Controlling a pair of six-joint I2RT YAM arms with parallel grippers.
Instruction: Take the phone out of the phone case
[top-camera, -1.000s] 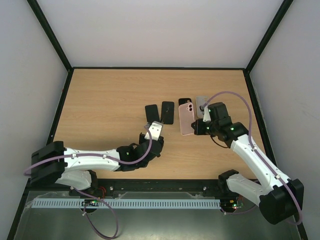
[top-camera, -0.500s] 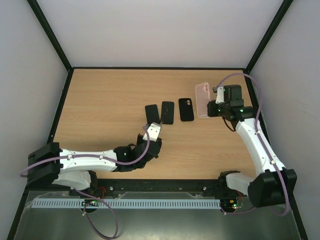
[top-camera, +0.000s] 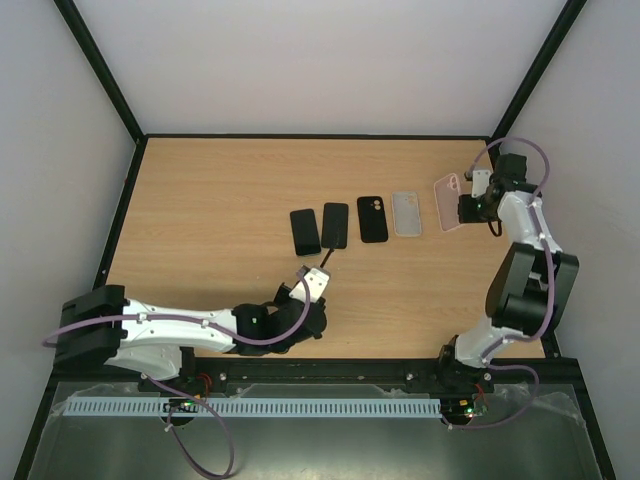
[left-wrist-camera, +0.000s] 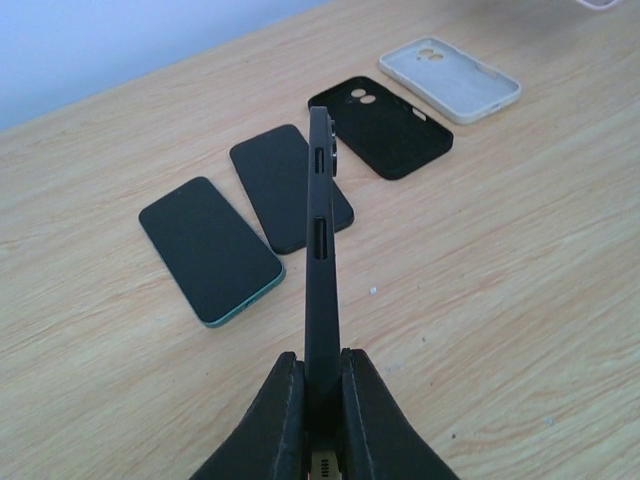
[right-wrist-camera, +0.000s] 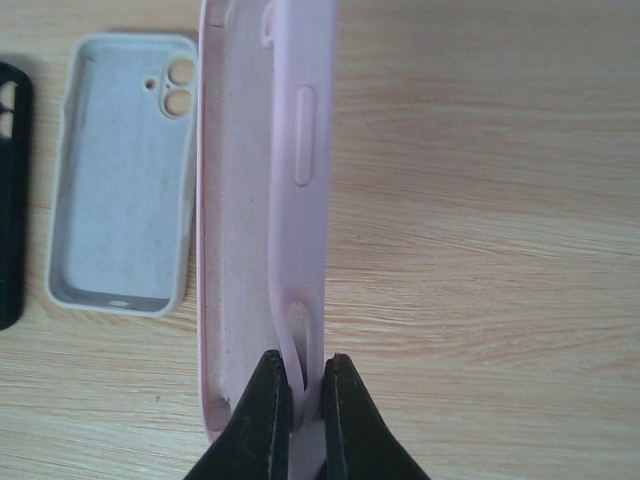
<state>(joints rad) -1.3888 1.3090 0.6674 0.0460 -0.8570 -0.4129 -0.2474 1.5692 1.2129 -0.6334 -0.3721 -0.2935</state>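
The right gripper (right-wrist-camera: 300, 368) has its 2 black fingers (right-wrist-camera: 262, 415) pinched together on one long side wall of a pink phone case (right-wrist-camera: 245, 200), close to one end and beside a slot-shaped cutout. The case looks like soft matte silicone with rounded corners. It is held on edge above the wood-grain table (right-wrist-camera: 480, 200), and its hollow, faintly scuffed inside is turned to the left of the wrist view.

The left gripper (left-wrist-camera: 322, 362) has its fingers (left-wrist-camera: 283, 405) clamped on the near end of a thin black phone (left-wrist-camera: 320, 240). This phone stands edge-on, is matte, and has 2 oblong side buttons and a raised camera bump.

Beyond it, 4 things lie flat in a row on the table, clear of both grippers:
- 2 dark, smooth phones, 1 with a teal rim (left-wrist-camera: 208, 248) and 1 all black (left-wrist-camera: 290, 186).
- An open black shell (left-wrist-camera: 395, 140) with 2 round lens holes.
- A pale grey case (left-wrist-camera: 450, 78), hollow side up.

In the top view the pink phone case is at the table's far right, just beyond the pale grey case.
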